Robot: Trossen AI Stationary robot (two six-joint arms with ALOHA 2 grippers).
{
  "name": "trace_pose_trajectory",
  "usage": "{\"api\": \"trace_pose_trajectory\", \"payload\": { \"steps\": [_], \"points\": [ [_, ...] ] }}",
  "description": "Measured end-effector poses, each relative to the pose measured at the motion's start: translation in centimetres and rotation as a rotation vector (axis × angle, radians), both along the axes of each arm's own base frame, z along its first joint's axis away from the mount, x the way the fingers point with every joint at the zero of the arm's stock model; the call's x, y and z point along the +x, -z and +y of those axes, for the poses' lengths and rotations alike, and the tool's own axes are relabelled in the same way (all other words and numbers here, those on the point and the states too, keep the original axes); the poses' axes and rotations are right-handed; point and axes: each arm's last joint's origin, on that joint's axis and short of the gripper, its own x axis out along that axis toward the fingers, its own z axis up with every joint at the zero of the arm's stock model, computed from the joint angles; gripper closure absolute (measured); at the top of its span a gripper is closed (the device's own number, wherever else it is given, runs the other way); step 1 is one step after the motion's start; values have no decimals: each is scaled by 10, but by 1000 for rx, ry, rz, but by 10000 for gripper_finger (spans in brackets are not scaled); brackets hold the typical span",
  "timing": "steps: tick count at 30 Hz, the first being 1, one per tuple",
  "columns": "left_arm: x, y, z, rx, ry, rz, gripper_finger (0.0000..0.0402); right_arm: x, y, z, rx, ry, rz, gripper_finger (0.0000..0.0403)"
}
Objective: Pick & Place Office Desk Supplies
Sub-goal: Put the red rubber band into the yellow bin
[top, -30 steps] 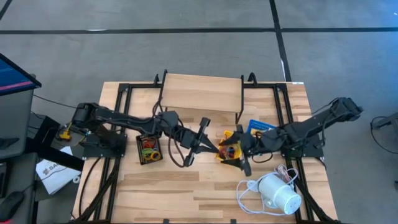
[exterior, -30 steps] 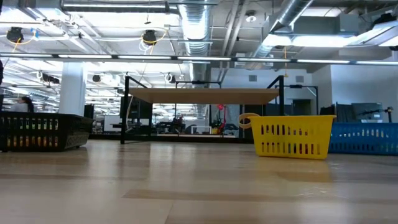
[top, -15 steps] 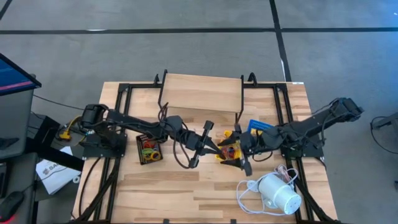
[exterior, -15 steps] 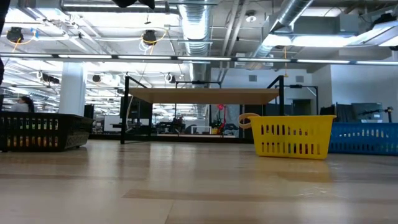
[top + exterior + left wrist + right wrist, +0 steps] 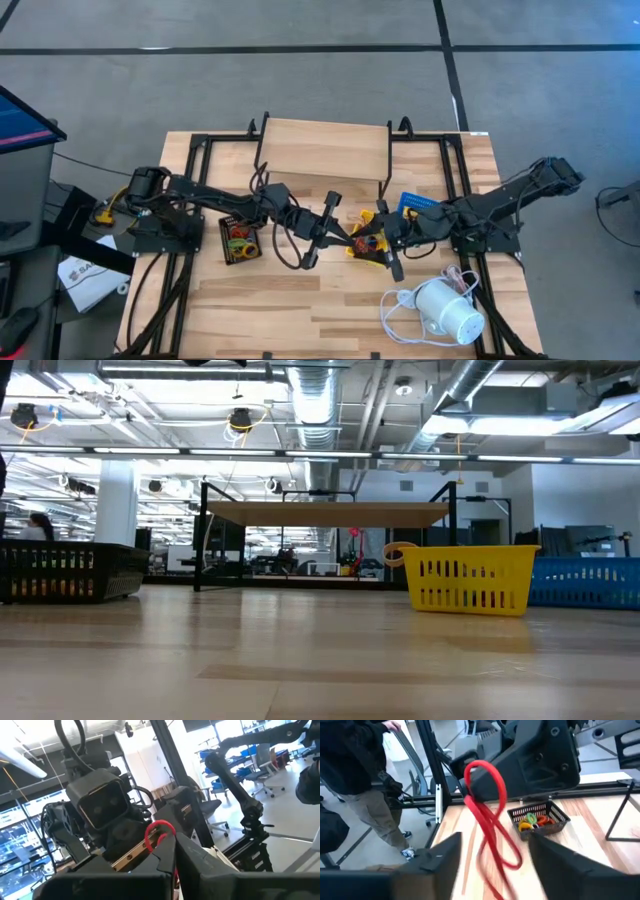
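Currently both arms meet near worktop centre. Left end effector sits at the left edge of the yellow tray; right end effector sits over the same tray from the right. The two tips are close together, facing each other.

Red band: in the right wrist view it hangs as a long twisted loop, its far end caught at the tip of the opposing (left) end effector. In the left wrist view the same band shows as a small red arc at the tips of the left fingers, which are pressed together on it. Right fingers are spread apart, with the band hanging between them; contact w/ the band cannot be told.

Other supplies:
- Black tray, left of centre: holds orange, green, yellow and red bands. Also seen in the right wrist view.
- Yellow tray: holds mixed coloured items; detail too small to tell.
- Blue tray: just right of and beyond the yellow tray.

White cylinder w/ cord lies near right on the worktop.

A person in dark top and tan trousers stands beyond the worktop.
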Motion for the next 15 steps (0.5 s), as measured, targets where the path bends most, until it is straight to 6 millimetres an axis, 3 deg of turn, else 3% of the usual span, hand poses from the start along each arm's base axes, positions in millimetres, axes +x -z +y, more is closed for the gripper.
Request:
{"api": "trace_pose_trajectory", "payload": {
  "steps": [2, 6, 10, 15],
  "points": [
    [0, 0, 0, -1, 0, 2, 401, 0, 1, 0, 0, 2, 12, 220],
    [0, 1, 0, 19, 8, 0, 384, -1, 2, 0, -23, -2, 18, 373],
    [-9, -5, -1, 85, 24, 74, 321, -2, 7, -3, -60, 64, 62, 397],
    [-46, -33, 1, 101, -84, 223, 212, -3, 36, -20, -66, 249, 282, 400]
  ]
}}
